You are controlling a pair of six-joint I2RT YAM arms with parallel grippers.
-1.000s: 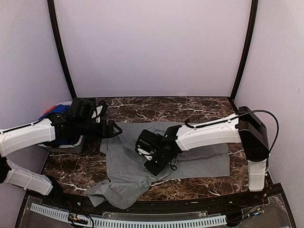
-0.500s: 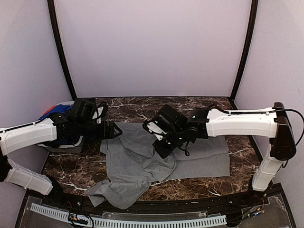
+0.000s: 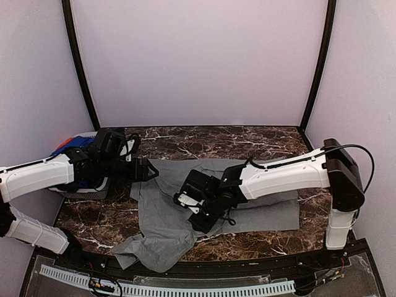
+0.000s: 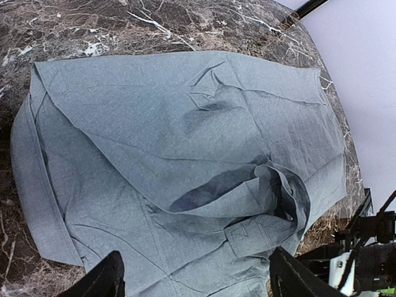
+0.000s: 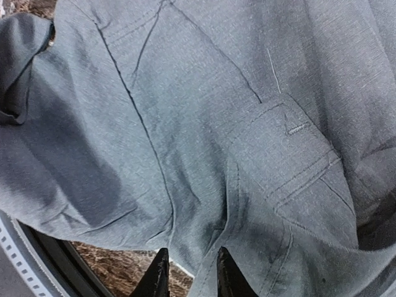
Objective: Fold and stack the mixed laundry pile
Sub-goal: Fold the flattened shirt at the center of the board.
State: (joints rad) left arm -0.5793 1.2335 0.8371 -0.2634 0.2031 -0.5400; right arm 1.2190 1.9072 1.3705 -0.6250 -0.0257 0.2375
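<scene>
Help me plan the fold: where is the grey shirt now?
Top view: the grey shirt lies mid-table under the right gripper, its left edge by the left gripper.

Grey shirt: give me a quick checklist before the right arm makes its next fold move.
1. Left gripper open over the grey shirt: ok.
2. Right gripper holding cloth: cannot tell; fingers nearly together, cloth between.
3. Shirt flat: not ok, bunched at the middle.
4. Shirt wholly on the table: not ok, near corner overhangs the edge.
5. Blue garment apart from the shirt: ok.
</scene>
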